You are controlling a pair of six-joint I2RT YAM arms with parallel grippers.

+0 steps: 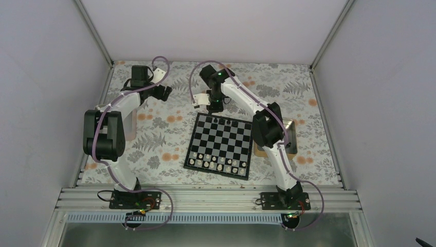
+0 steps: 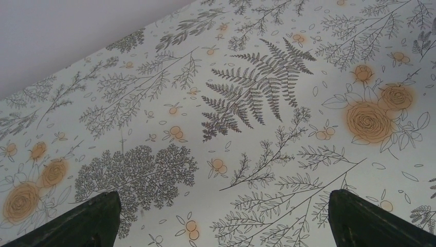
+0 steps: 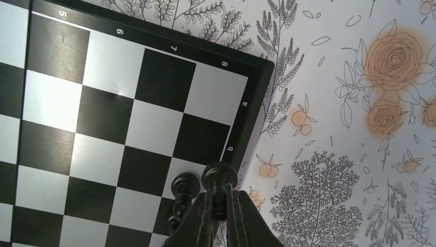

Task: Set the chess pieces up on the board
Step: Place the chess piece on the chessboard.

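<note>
Near the far-left corner of the board (image 3: 128,118), the black chess piece (image 3: 220,177) is clamped by its stem in the right gripper (image 3: 222,206), just beside a standing black piece (image 3: 184,186). Lower it straight down onto a back-row square, clear of that neighbour, and release only once the base seats. Only the right wrist view shows this grip; only the top view shows the white chessmen (image 1: 216,163) on the near rows. The left gripper (image 2: 221,216) hangs with fingers apart over the table (image 2: 257,103).

board (image 1: 220,145) 1 | arms (image 1: 105,135) 2 | chess pieces (image 3: 184,186) by right gripper (image 3: 221,201) 2
</note>
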